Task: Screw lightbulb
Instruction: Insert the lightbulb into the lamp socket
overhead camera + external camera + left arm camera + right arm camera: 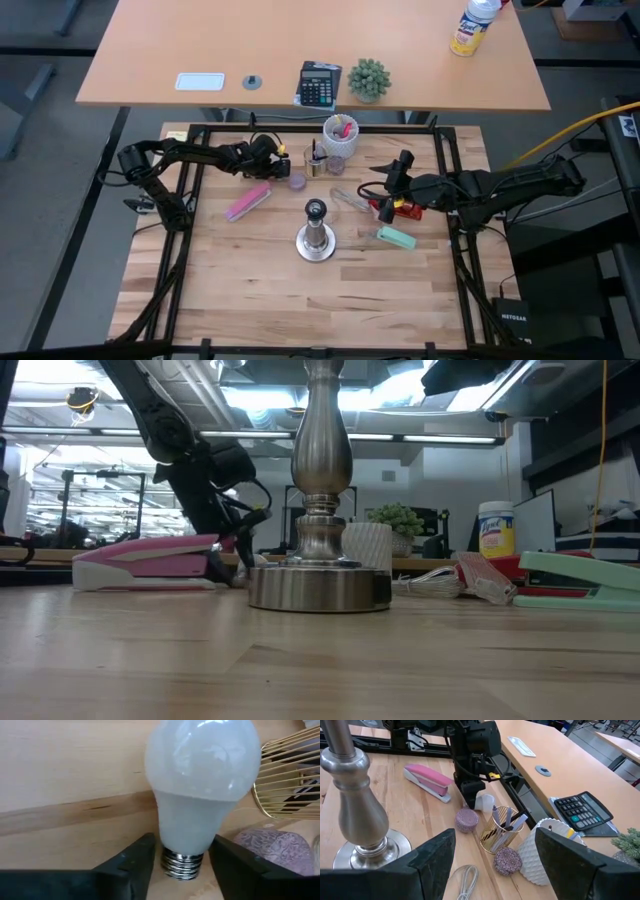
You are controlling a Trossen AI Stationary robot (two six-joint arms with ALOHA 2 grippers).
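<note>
While lying on the worktop [60, 770] | lightbulb [200, 795] between left end effector [182, 865] fingers, base toward wrist | released, not touching | right end effector [495, 865] released, well apart.

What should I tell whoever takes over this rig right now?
Left tool: down at the back of the table, fingers on either side of the lightbulb near its screw base; whether they grip it I can't tell. The bulb sits by the gold wire cup and a purple cap.
Right tool: open, empty, waiting right of the lamp stand.
Done: left arm is at the bulb.
Left: secure and lift the bulb, carry it to the stand's empty socket, screw it in.
</note>
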